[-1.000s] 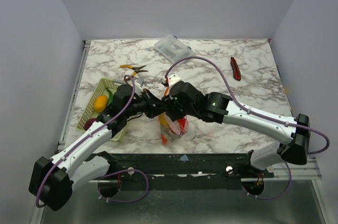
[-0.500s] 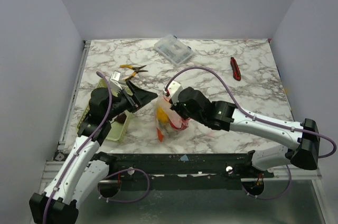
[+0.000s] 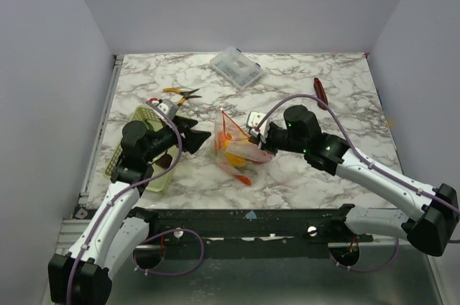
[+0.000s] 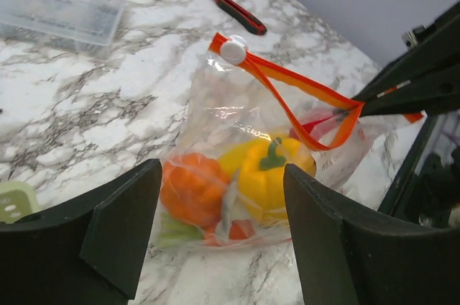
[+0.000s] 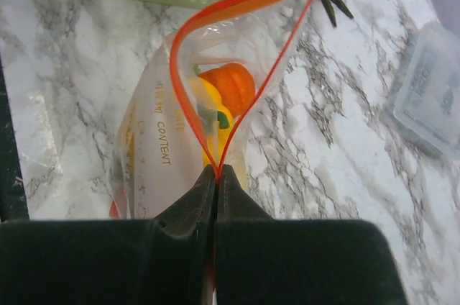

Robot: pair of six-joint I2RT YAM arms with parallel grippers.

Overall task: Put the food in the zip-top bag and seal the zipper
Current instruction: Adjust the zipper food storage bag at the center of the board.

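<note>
Our right hand (image 5: 217, 170) is pinched on one end of the zipper (image 4: 302, 83), holding the bag (image 3: 237, 143) up near the middle of the worktop (image 3: 345, 89). Our left hand (image 3: 198, 129) is open and empty. The mouth gapes, so food (image 4: 269, 175) could spill if the bag tips.

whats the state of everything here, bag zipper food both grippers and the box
zip-top bag: mouth open, one end held up
zipper: unsealed, gaping in a loop
food: inside the bag
left gripper: open, empty
right gripper: shut on the zipper's end
clear box: lid closed
</note>
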